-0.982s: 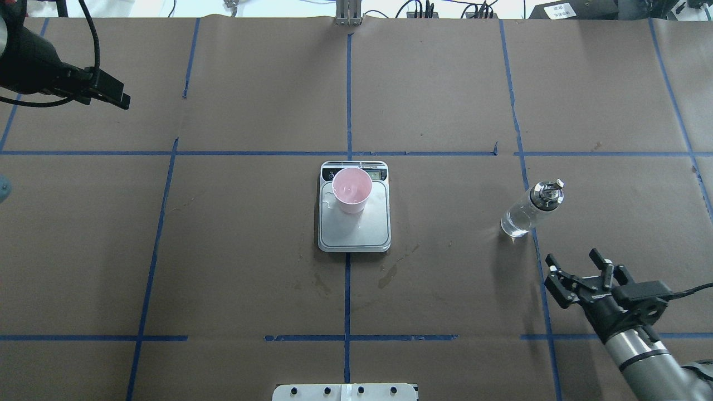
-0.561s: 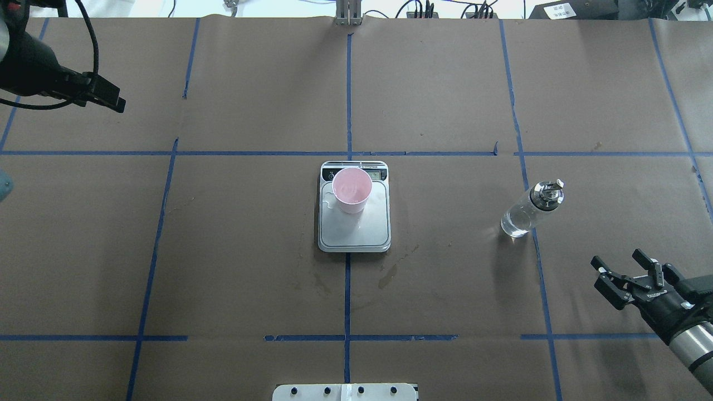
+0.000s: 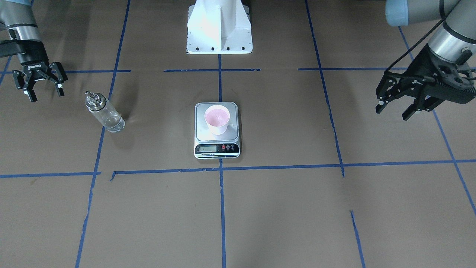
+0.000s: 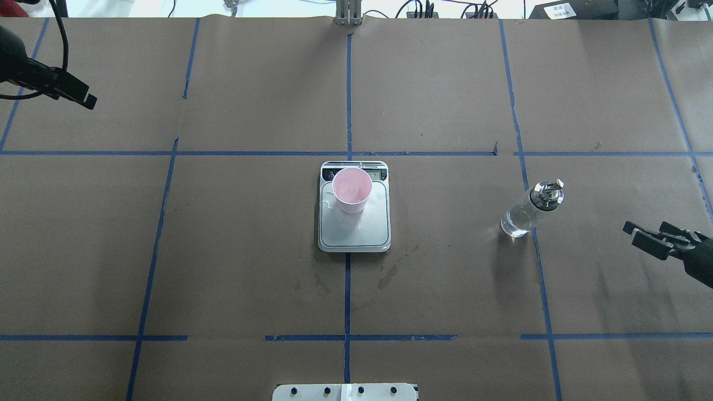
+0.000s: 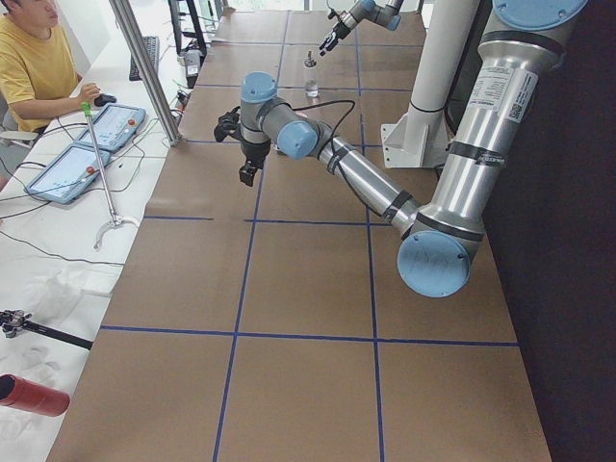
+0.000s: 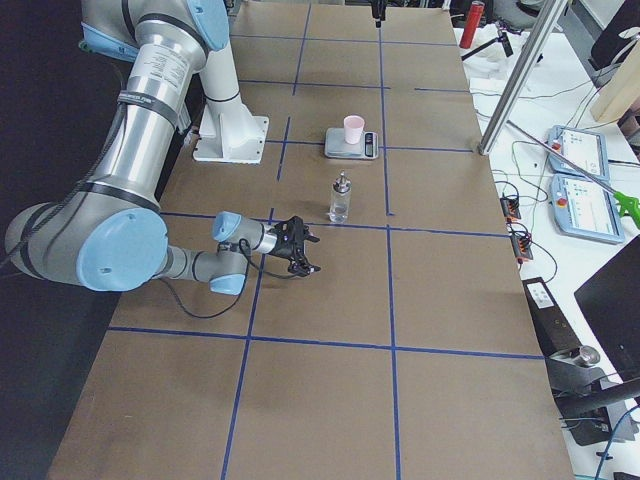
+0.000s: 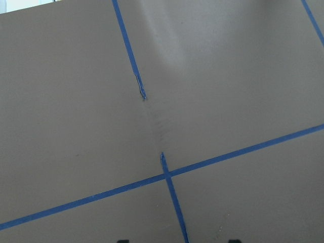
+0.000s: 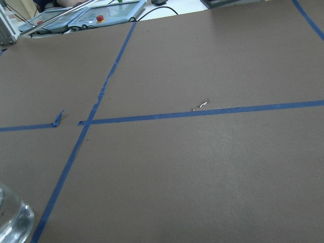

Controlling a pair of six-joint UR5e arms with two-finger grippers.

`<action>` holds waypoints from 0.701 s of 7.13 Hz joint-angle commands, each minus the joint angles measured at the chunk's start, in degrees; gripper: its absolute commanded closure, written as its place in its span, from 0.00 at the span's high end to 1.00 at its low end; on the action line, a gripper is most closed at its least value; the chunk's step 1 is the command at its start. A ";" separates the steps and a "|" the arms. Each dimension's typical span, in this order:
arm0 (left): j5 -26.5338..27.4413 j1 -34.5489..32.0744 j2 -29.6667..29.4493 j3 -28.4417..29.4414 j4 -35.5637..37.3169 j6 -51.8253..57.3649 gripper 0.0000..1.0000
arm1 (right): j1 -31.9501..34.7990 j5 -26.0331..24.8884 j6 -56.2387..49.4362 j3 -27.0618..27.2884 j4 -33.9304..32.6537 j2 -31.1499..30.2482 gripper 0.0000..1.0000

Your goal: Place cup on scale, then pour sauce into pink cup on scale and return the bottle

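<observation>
The pink-lined cup stands upright on the front half of the scale's steel platform, at the table's middle; it also shows in the overhead view on the scale. The clear glass bottle with a metal spout stands upright on the paper, apart from the scale, also seen from above. My right gripper is open and empty, hovering beside the bottle without touching it. My left gripper is open and empty, far off at the table's other side.
The white robot base sits behind the scale. Blue tape lines grid the brown paper. Damp stains mark the paper in front of the scale. The bottle's base shows at the right wrist view's lower left.
My right gripper has drawn away from the bottle toward the table's right edge. My left arm has drifted further left and away. Cup, scale and bottle have not moved.
</observation>
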 commanded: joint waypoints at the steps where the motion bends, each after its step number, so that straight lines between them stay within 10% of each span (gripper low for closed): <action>1: -0.30 -0.17 0.35 0.47 -0.06 0.49 0.73 | 31.59 42.42 -2.88 -5.46 -9.99 11.74 1.00; 3: -0.56 -2.26 1.23 1.69 -0.32 4.85 0.73 | 45.48 60.59 -19.68 -5.58 -32.99 17.52 1.00; 5: -4.33 -5.25 1.76 5.55 -0.32 10.93 0.73 | 48.52 64.86 -39.21 -4.79 -52.97 19.55 1.00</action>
